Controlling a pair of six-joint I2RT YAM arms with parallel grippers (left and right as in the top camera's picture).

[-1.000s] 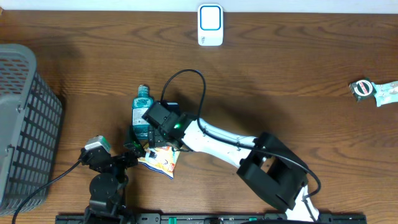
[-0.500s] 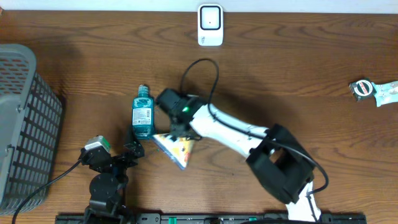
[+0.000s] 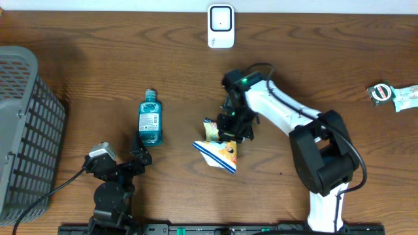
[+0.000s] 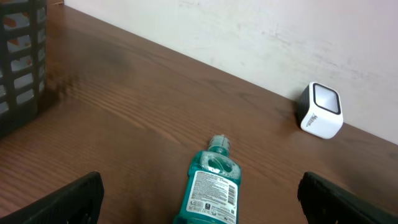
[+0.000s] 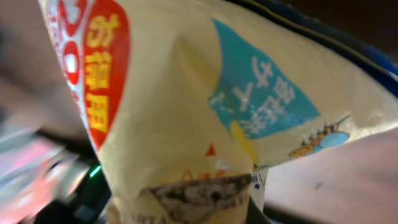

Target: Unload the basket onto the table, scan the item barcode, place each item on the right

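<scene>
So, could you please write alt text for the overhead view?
The right gripper grips a yellow-and-blue snack packet at the middle of a brown wooden table. A teal plastic bottle lies flat to its left, a small white scanner sits at the far edge, and a grey mesh basket stands far left.

Crumpled yellow-and-blue snack packet hangs tilted, held up
</scene>
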